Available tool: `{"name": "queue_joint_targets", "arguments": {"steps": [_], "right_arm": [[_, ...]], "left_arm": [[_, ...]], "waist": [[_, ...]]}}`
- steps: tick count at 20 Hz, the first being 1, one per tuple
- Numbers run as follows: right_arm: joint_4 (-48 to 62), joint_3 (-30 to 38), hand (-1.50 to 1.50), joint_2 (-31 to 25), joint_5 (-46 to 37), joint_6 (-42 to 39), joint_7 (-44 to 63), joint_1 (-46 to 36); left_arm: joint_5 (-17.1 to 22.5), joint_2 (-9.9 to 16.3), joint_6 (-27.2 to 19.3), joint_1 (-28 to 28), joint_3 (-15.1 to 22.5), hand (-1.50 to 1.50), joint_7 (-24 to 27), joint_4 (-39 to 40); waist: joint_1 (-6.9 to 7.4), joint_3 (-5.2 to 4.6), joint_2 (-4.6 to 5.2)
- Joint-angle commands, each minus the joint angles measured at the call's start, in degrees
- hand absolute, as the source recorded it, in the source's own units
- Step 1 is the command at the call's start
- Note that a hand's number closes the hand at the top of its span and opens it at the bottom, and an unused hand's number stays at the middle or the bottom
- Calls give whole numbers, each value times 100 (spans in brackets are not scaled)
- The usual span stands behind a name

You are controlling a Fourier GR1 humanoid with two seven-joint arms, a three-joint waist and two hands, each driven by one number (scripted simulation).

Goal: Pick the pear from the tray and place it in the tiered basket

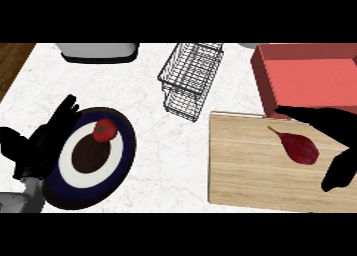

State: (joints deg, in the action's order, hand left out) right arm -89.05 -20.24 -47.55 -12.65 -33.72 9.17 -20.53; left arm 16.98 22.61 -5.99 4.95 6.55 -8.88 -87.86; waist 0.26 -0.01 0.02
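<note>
The right hand (342, 131) comes in from the right edge of the frame, stretched leftward above the flat, light wooden tray (247, 175) that fills the lower right. Its fingers reach toward the tray's upper edge while the thumb (337, 172) hangs down lower right, so the hand is spread wide apart and holds nothing. The dark red pear (299, 147), pointed stem end toward the upper left, lies on the tray in the gap between fingers and thumb; whether the hand touches it cannot be told.

The left hand (41, 142) shows at the left of the frame, fingers relaxed and pointing up and right, lying over the left rim of a round plate (114, 170) with a dark blue border, a white ring and a dark brown centre. It grips nothing. A small red tomato with a green top (103, 130) sits on the plate's upper part.

At upper centre stands the tiered basket of thin dark wire (187, 77), just beyond the tray's upper left corner. A red open box (266, 75) occupies the upper right, behind the right hand. A grey and white appliance (98, 51) sits at the upper left on the white marble counter (166, 150).
</note>
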Motion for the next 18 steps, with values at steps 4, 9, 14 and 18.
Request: {"name": "queue_joint_targets", "arguments": {"steps": [4, 9, 14, 18], "right_arm": [[278, 144, -150, 704, -1046, 28, -96, 227], [1563, 142, -150, 885, -1913, 653, -1158, 1], [1636, 302, -150, 1341, -2452, 1012, -1244, 48], [2064, 481, -150, 1421, -2858, 1061, -1585, -19]], "left_arm": [[-66, -93, 373, 15, -366, 0, -88, 44], [-96, -189, 472, -22, -488, 0, 25, 88], [-525, -432, 426, -136, -405, 0, 108, 162], [-367, -368, 657, -266, -650, 0, -210, -188]], "waist": [[-16, 0, -3], [5, 2, 5], [-5, 1, 1], [7, 1, -1]]}}
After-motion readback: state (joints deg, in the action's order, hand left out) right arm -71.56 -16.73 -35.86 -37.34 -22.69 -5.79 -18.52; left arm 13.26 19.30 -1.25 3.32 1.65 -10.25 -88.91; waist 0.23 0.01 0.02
